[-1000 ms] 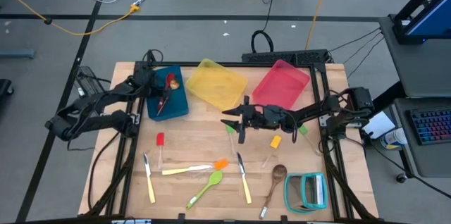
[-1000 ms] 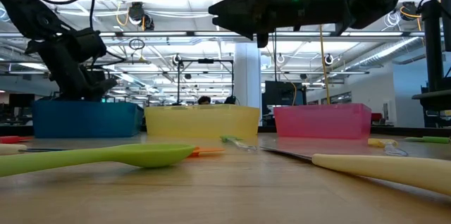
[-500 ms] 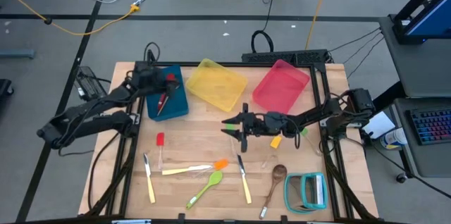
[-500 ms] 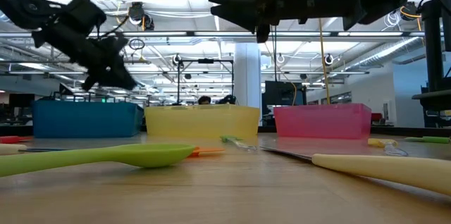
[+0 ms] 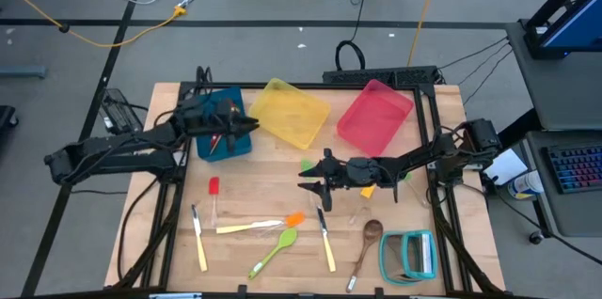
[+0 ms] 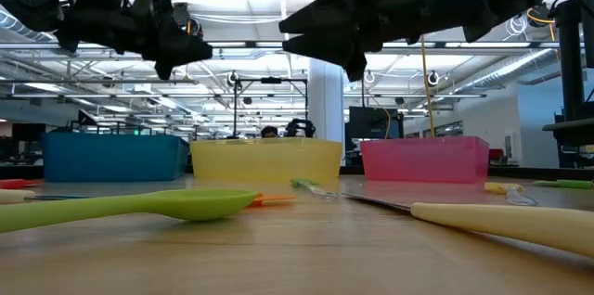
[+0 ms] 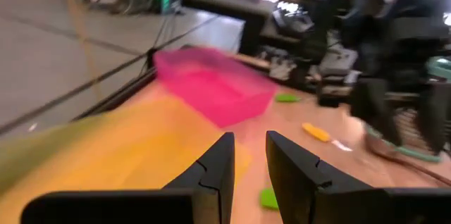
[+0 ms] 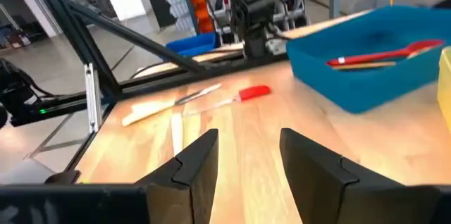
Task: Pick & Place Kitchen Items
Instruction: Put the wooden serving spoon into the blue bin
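Right end effector: (image 5: 313,179) hovers over the middle of the worktop (image 5: 254,200), fingers parted with nothing between them; it looks poised to come down on one of the loose utensils.
Left end effector: (image 5: 246,126) sits raised at the right edge of the blue bin (image 5: 224,139), fingers a little apart and empty, reaching toward the yellow bin.
Cream-handled knife: (image 5: 324,240) lies flat just near of the right end effector.
Green spatula: (image 5: 308,165) rests just far of that end effector, close to the yellow bin (image 5: 287,112).
Other loose items: lime-green spoon (image 5: 275,250), orange spatula (image 5: 294,218) and red spatula (image 5: 214,187) lie spread over the near left; wooden spoon (image 5: 367,240) and yellow spatula (image 5: 368,189) lie to the right.
Sorted items: red spoon (image 8: 384,53) and a brass-coloured handle lie in the blue bin, apparently already placed.
Pink bin: (image 5: 374,117) stands far right, nothing visible inside.
Teal rack: (image 5: 407,254) stands at the near right corner, clear of the utensils.
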`<state>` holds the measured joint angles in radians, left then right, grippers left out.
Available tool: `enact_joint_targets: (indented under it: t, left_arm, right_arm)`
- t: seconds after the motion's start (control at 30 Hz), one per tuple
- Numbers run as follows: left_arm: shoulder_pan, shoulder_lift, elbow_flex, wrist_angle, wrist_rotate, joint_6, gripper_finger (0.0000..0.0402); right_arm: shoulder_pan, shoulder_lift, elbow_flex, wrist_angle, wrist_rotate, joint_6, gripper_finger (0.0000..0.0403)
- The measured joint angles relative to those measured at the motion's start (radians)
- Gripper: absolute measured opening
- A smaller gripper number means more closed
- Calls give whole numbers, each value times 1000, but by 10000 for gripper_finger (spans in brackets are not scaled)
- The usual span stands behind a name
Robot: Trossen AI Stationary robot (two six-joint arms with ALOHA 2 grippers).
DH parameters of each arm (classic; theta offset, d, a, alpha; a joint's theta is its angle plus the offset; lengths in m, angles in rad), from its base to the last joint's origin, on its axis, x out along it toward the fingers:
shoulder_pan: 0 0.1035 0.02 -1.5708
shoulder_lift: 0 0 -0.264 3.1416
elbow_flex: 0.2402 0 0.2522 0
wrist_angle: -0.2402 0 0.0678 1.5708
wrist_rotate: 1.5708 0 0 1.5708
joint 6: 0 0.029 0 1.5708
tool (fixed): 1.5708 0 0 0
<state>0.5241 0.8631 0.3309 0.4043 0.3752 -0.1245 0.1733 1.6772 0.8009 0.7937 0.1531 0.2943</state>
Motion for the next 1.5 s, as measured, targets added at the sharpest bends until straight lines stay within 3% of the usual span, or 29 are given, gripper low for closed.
enact_joint_targets:
  t: [0.07,0.5,0.6,0.77,1.03,1.5]
  left_arm:
    - [-23,0,0,19,-5,16,86]
    - [-44,0,0,16,-46,38,86]
    - [-44,0,0,16,-47,38,86]
    - [-44,0,0,10,-47,28,85]
    - [-44,0,0,-1,-46,10,86]
    - [-44,1,0,-19,-46,-9,85]
  right_arm:
    - [6,0,0,-34,-24,17,144]
    - [33,-22,0,-213,-534,222,143]
    - [36,-73,0,-349,-573,253,143]
    - [44,-209,0,-679,-459,304,143]
    - [138,-361,0,-1206,-250,680,143]
    - [336,-376,-2,-1380,-109,969,143]
